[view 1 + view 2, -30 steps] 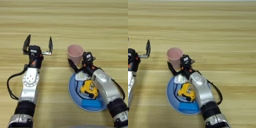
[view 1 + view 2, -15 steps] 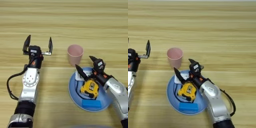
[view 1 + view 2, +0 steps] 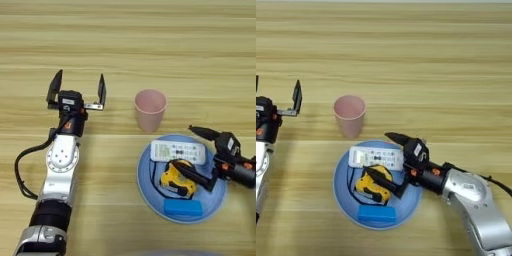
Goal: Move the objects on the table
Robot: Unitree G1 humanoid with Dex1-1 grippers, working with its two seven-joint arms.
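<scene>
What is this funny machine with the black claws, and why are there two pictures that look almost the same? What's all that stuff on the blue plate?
It is a robot with two arms, seen from its own head. Its head has two camera eyes side by side, so you get two nearly matching pictures looking down at a wooden table.

Each arm ends in a claw called a gripper. The left gripper is open above the table, holding nothing. The right gripper is open too, its fingers spread over a blue plate.

On the plate lie a white remote control, a yellow-and-black tape measure and a small blue block. A pink cup stands upright on the table just behind the plate.
</scene>
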